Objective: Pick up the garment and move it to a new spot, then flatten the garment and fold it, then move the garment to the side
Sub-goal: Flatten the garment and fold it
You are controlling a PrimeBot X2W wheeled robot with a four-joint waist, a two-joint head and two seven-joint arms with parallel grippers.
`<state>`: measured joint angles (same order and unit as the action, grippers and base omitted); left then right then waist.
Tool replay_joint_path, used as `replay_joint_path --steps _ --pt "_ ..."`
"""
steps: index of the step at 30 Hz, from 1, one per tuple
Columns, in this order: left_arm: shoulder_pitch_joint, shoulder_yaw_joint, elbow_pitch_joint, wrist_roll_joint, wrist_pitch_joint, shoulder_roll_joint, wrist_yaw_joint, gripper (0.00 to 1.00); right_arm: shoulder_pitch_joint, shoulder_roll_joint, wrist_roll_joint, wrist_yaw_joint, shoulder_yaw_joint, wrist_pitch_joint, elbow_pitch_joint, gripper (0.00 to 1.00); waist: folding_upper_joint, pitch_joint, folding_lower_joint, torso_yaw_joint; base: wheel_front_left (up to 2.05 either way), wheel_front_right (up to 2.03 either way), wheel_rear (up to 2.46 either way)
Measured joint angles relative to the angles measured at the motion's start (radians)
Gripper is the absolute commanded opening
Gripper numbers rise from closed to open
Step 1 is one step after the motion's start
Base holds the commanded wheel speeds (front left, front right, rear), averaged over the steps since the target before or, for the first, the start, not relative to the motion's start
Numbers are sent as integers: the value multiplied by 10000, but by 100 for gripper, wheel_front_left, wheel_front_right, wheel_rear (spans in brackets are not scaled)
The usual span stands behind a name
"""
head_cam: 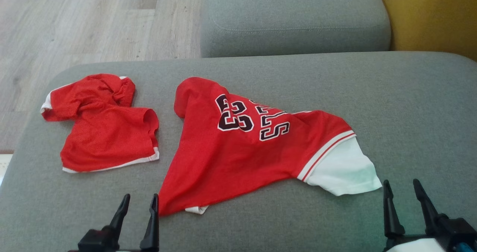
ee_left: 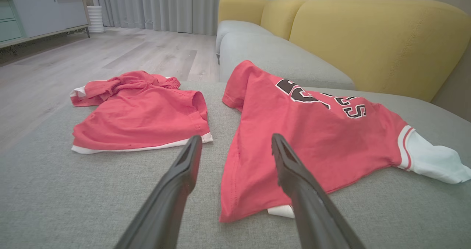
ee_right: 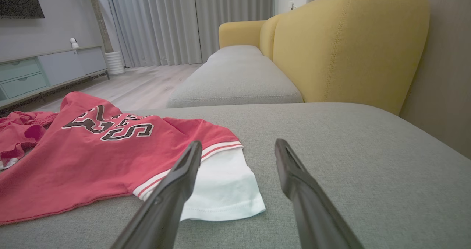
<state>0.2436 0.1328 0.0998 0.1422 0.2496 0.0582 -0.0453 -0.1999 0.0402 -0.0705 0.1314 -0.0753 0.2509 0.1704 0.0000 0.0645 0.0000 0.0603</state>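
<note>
My left end effector (head_cam: pixel 141 197) open, empty, by jersey (head_cam: pixel 238 151) hem; right end effector (head_cam: pixel 400 182) likewise beside white sleeve (head_cam: pixel 343 170): presumably for two-point lift.

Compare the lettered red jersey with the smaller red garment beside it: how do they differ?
The jersey carries dark, white-edged lettering; the smaller garment is plain. The jersey spreads wide; the smaller garment is bunched, its far end twisted. The jersey has a white sleeve with a striped band; the smaller garment only thin white trim. Both are red, unfolded, and lie apart on the grey cushion.
</note>
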Motion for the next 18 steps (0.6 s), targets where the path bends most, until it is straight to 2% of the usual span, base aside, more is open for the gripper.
replay_joint_path --steps 8,12,13,18 --pt "-43 219 514 209 0 -12 150 100 85 0 -115 0 52 0 71 100 0 -118 0 -66 0 0 0" --pt "-453 476 1360 222 -180 -13 336 100 549 -10 69 0 477 -144 861 100 0 -187 0 -102 0 0 0" --pt "-764 539 1523 221 -790 -23 380 100 973 -4 209 0 631 -790 1037 100 0 -237 0 -126 0 0 0" --pt "-1198 571 1649 430 -2433 17 368 100 1977 199 416 0 755 -3078 1028 100 0 -436 0 -166 0 0 0"
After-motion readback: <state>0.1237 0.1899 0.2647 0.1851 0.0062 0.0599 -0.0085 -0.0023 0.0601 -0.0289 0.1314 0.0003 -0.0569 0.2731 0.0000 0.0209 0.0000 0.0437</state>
